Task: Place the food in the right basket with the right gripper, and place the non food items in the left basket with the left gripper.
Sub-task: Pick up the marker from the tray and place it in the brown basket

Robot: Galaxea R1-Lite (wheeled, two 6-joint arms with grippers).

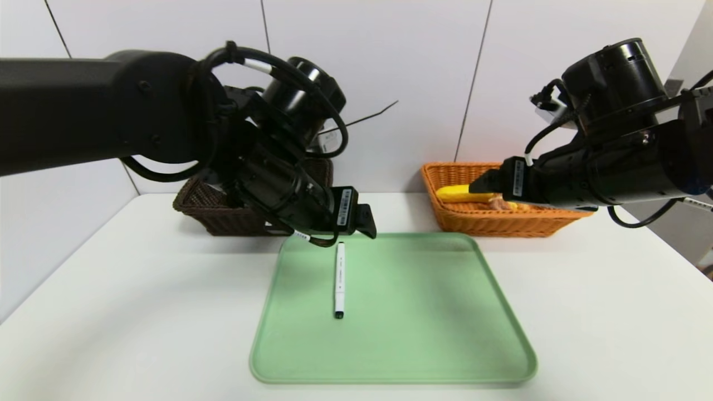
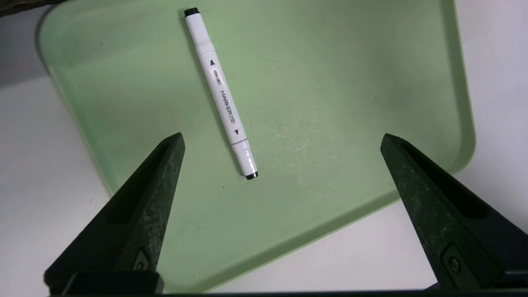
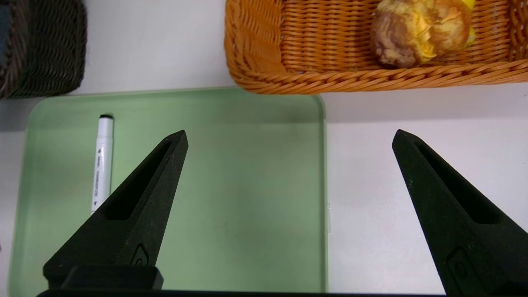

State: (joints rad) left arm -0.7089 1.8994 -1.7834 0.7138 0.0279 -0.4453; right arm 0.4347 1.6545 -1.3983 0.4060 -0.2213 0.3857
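Marker pen point(image 1: 339, 279) alone on the tray's left side

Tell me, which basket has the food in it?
The orange basket on the robot's right. A yellow banana and a bread roll lie inside it. The other basket, on the left, is dark brown.

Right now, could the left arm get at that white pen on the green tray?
Probably yes. The left gripper hangs open well above the marker pen, which lies alone on the green tray with nothing beside or over it.
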